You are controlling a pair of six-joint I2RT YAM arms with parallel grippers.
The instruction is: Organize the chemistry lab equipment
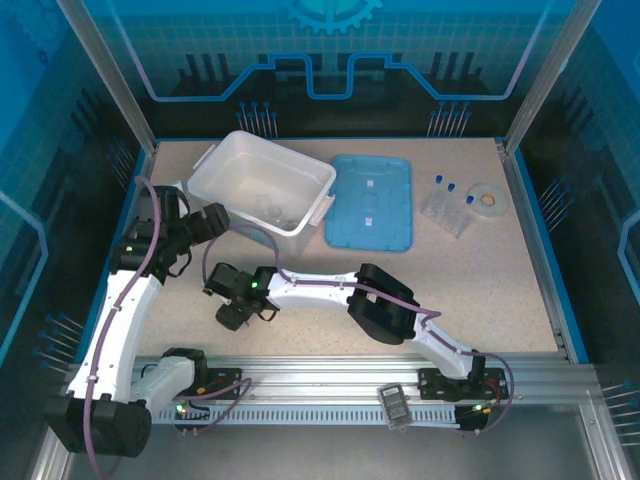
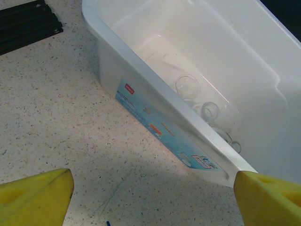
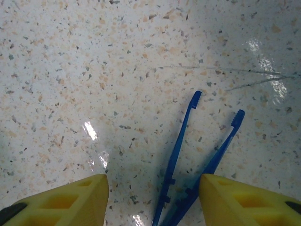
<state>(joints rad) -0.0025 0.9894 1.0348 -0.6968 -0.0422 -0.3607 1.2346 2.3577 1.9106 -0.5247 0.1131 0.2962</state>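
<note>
Blue tweezers [image 3: 176,155] lie flat on the speckled bench [image 1: 500,290], their two thin arms splayed apart at the far tips and meeting at the near end. In the right wrist view they sit between the yellow fingers [image 3: 66,200] of the right end effector [image 3: 150,202], closer to the finger on the right of that view, and neither finger touches them. That end effector is partly open and grips nothing. From above, the right end effector [image 1: 232,300] is at the end of its arm, stretched leftward across the front of the bench, just short of the white bin [image 1: 225,185]. The left end effector [image 1: 205,225] is near the bin's front left corner. In its wrist view the left end effector [image 2: 150,202] is also released, its fingers far apart and empty, with bare bench below it and the bin's labelled near wall [image 2: 155,117] running diagonally ahead. Inside the bin several glass beakers [image 2: 188,87] rest on the bottom, close together. A black ridged strip [image 2: 26,23] lies on the bench past the bin's corner. To the right of the bin, a blue lid [image 1: 372,200] lies flat. Farther right, the capped tubes [image 1: 447,205] rest side by side, with a white tape ring [image 1: 487,198] just beside them.
</note>
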